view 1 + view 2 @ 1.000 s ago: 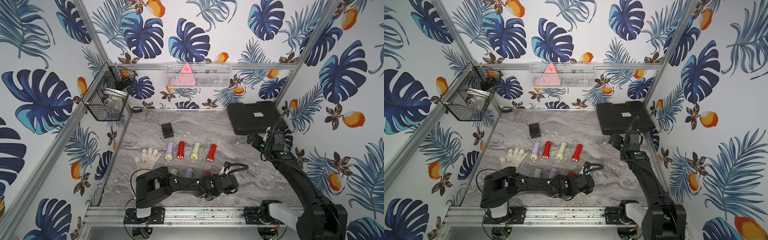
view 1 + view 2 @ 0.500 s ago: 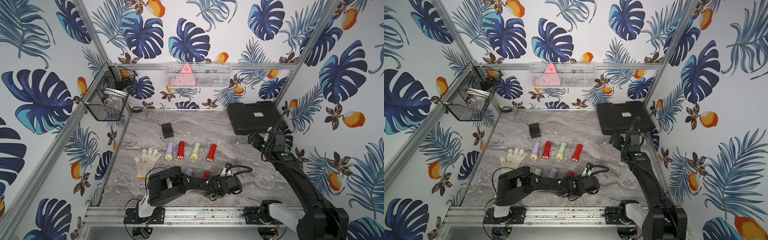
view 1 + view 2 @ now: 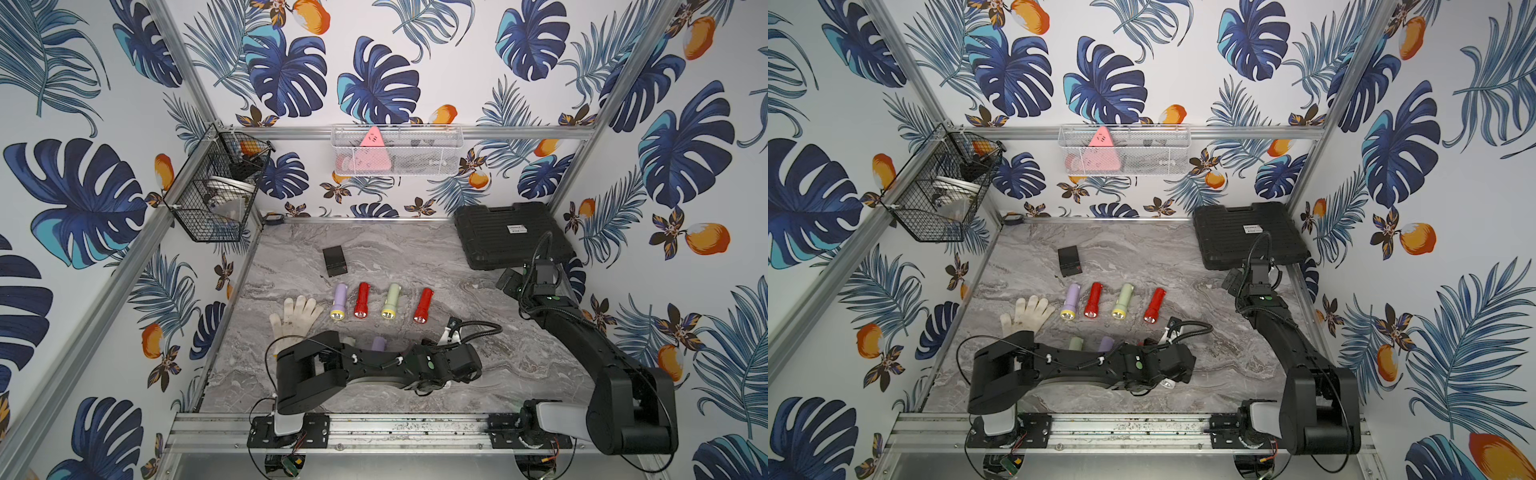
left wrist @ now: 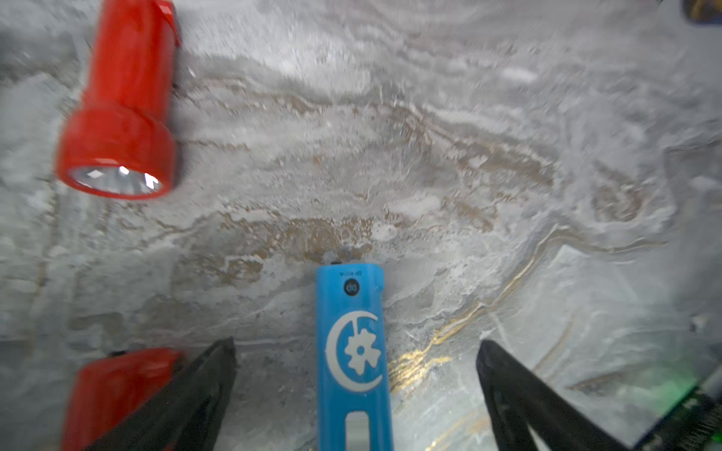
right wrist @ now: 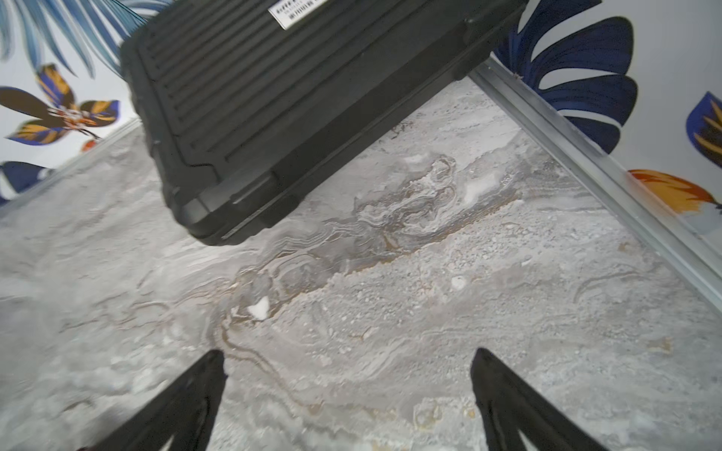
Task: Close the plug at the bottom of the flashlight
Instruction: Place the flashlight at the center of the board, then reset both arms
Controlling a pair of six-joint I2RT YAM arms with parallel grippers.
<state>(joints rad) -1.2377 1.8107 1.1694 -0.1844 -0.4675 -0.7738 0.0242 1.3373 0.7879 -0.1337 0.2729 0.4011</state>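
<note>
A blue flashlight (image 4: 353, 351) with a white moon-and-flower mark lies on the marble table. It sits between the fingers of my left gripper (image 4: 353, 347), which is open, and neither finger touches it. Its bottom end (image 4: 349, 271) points away from the wrist, and the plug cannot be made out there. In both top views the left arm (image 3: 374, 365) lies low across the table's front and hides this flashlight. My right gripper (image 5: 347, 359) is open and empty over bare marble beside the black case (image 5: 297, 90); a top view shows this gripper (image 3: 509, 282) at the right.
Purple (image 3: 339, 301), red (image 3: 361, 300), green (image 3: 390, 301) and red (image 3: 423, 305) flashlights lie in a row mid-table. More flashlights (image 3: 1106, 343) lie partly under the left arm. A white glove (image 3: 297, 318) lies at the left and a small black box (image 3: 334, 261) lies further back.
My left gripper has gone from shut to open around the blue flashlight. The left arm's elbow swung right and then back. The right arm has moved a little down and to the side.
</note>
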